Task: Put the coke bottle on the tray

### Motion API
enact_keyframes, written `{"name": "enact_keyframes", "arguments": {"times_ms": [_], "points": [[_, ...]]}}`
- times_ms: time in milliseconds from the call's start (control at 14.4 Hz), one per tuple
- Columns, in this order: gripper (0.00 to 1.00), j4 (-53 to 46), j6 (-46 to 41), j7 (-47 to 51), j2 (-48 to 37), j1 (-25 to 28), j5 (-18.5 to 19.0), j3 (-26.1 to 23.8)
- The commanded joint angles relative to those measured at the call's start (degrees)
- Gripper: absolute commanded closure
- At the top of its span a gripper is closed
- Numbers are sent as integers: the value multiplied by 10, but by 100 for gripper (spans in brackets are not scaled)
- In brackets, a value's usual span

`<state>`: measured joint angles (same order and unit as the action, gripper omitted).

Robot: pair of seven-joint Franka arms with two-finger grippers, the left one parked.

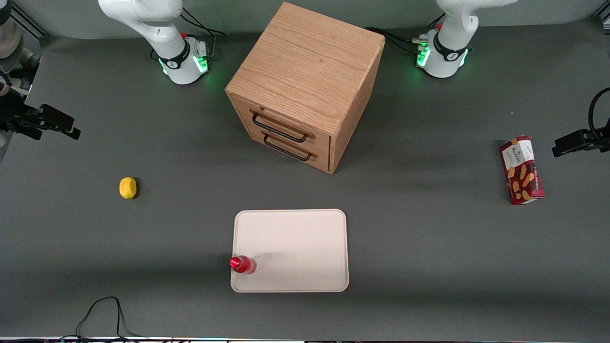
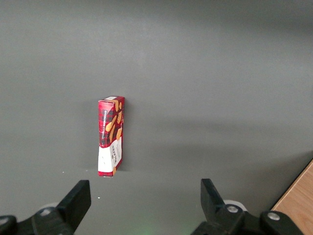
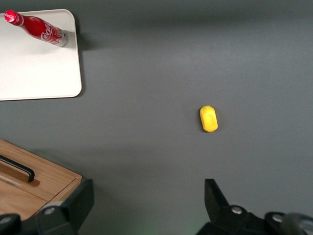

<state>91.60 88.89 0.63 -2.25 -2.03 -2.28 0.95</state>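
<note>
The coke bottle point(image 1: 243, 264) is a slim red bottle with a red cap. It stands upright on the tray point(image 1: 295, 247), at the corner nearest the front camera on the working arm's side. It also shows in the right wrist view point(image 3: 36, 27), on the tray point(image 3: 34, 68). My gripper point(image 3: 145, 203) is open and empty, raised high above the table, far from the bottle, toward the working arm's end point(image 1: 66, 129). Bare grey table lies between its fingers.
A wooden two-drawer cabinet point(image 1: 305, 85) stands farther from the front camera than the tray. A yellow lemon point(image 1: 127, 187) lies toward the working arm's end. A red snack box point(image 1: 522, 170) lies toward the parked arm's end. A black cable point(image 1: 102, 314) lies at the table's near edge.
</note>
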Motion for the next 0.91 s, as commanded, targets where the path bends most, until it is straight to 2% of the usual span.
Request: {"name": "enact_keyframes", "arguments": {"times_ms": [0,348,836], "points": [[0,-3,3,-10,1,22,11,25],[0,-2,3,-12,1,22,13,25],[0,-3,2,-21,3,24,46,24]]}}
